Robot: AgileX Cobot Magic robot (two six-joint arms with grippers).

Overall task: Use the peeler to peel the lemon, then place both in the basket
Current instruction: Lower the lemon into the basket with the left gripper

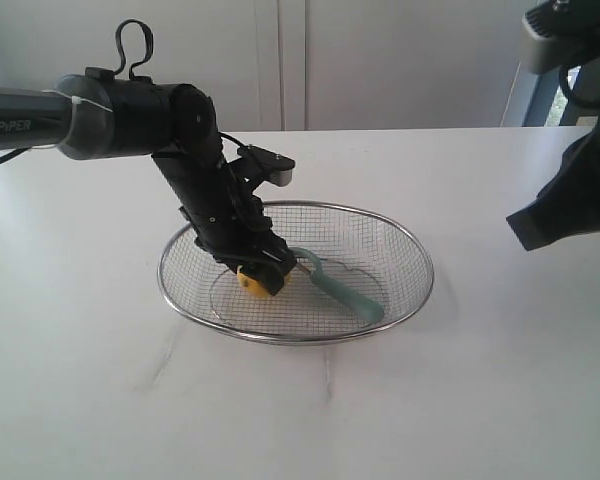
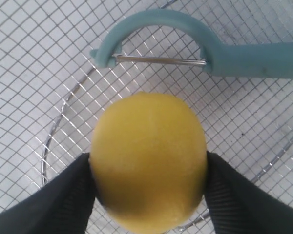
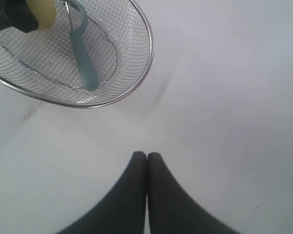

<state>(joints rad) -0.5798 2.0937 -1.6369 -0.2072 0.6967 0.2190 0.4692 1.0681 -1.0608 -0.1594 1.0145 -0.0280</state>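
The yellow lemon (image 1: 254, 282) (image 2: 149, 161) is low inside the wire-mesh basket (image 1: 405, 240), with my left gripper (image 1: 257, 268) (image 2: 149, 170) shut on it; both black fingers (image 2: 63, 200) press its sides. The teal peeler (image 1: 342, 288) (image 2: 195, 46) lies on the basket's mesh floor just beside the lemon, its head curved towards the fruit and apart from it. The right wrist view also shows the lemon (image 3: 43, 12), the peeler (image 3: 83, 53) and the basket (image 3: 136, 83). My right gripper (image 3: 146, 155) is shut and empty, raised over bare white table at the right.
The basket stands on a white table (image 1: 480, 380) in front of a white wall. The right arm's dark body (image 1: 570, 200) hangs at the right edge, well away from the basket.
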